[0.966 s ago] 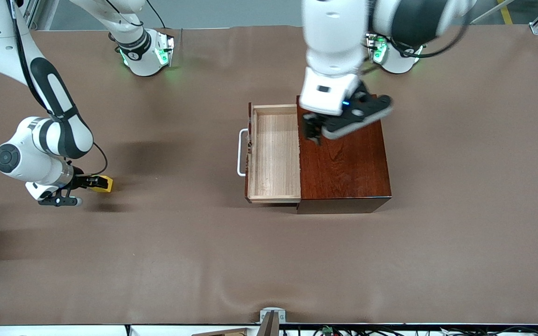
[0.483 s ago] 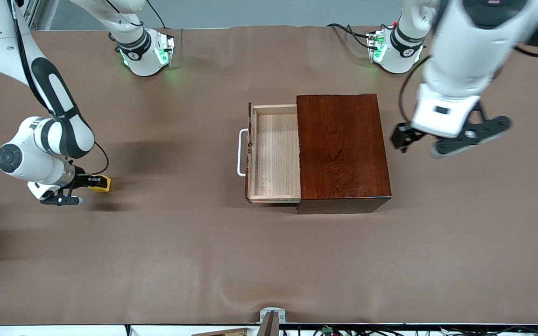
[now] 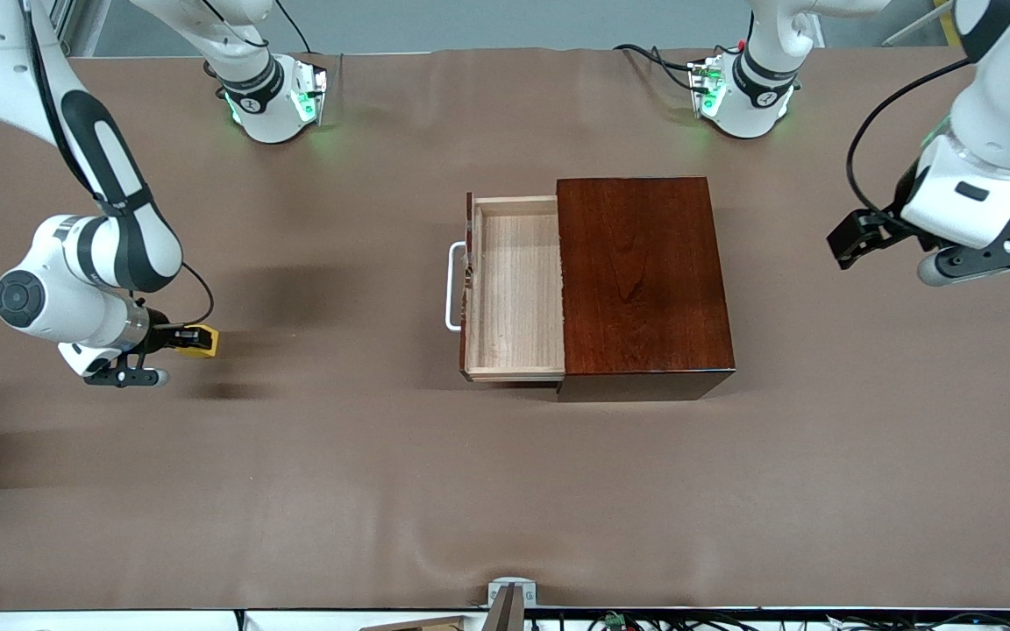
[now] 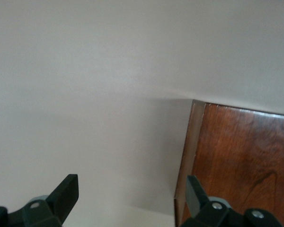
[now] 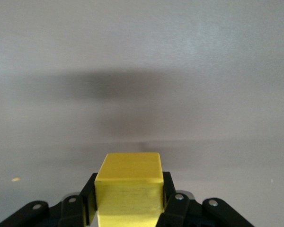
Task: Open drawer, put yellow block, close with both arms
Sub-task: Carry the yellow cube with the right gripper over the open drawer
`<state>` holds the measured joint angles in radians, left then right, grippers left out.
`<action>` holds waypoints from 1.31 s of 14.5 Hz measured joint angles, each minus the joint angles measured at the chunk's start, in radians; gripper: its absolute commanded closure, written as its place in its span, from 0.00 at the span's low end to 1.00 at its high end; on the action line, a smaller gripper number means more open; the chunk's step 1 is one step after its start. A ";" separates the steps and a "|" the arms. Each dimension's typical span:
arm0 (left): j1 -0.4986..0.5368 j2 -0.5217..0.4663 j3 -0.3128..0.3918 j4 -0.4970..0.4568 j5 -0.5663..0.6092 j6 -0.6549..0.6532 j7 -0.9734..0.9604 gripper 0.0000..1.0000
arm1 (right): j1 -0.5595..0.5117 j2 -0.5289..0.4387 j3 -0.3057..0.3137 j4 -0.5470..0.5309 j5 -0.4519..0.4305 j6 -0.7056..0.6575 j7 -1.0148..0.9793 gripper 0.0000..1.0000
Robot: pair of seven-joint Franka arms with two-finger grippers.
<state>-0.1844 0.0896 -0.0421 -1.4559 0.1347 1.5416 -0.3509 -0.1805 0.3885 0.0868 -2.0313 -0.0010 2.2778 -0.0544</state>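
Yellow block (image 3: 199, 340) is pinched between the closed fingers of the right gripper (image 3: 179, 338) at the right arm's end of the table; left gripper (image 4: 131, 197) hangs spread beside the box (image 3: 643, 279); drawer (image 3: 515, 289) stands open, empty

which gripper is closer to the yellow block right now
The right gripper: it is shut on the yellow block toward the right arm's end of the table. The left gripper hangs open over the table at the left arm's end, past the box.

You have a brown table (image 3: 505, 491); on it sits the dark box (image 3: 643, 280), its drawer (image 3: 514, 289) open.
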 measured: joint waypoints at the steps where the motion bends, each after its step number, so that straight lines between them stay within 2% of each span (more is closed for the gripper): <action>1: 0.016 -0.005 0.000 -0.003 -0.011 0.000 0.044 0.00 | 0.015 -0.019 0.002 0.014 0.000 -0.039 0.029 1.00; 6: 0.113 -0.020 0.002 0.004 -0.059 0.002 0.190 0.00 | 0.059 -0.109 0.005 0.053 0.001 -0.146 0.082 1.00; 14: 0.106 -0.063 -0.013 -0.005 -0.059 -0.047 0.246 0.00 | 0.085 -0.257 0.007 0.111 0.123 -0.347 0.097 1.00; 19: 0.092 -0.147 -0.019 -0.087 -0.090 -0.055 0.246 0.00 | 0.156 -0.315 0.009 0.192 0.138 -0.486 0.271 1.00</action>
<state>-0.0923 -0.0569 -0.0610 -1.5429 0.0449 1.4866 -0.1046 -0.0241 0.0731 0.0958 -1.8396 0.1374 1.7913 0.2168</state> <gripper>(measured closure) 0.000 0.441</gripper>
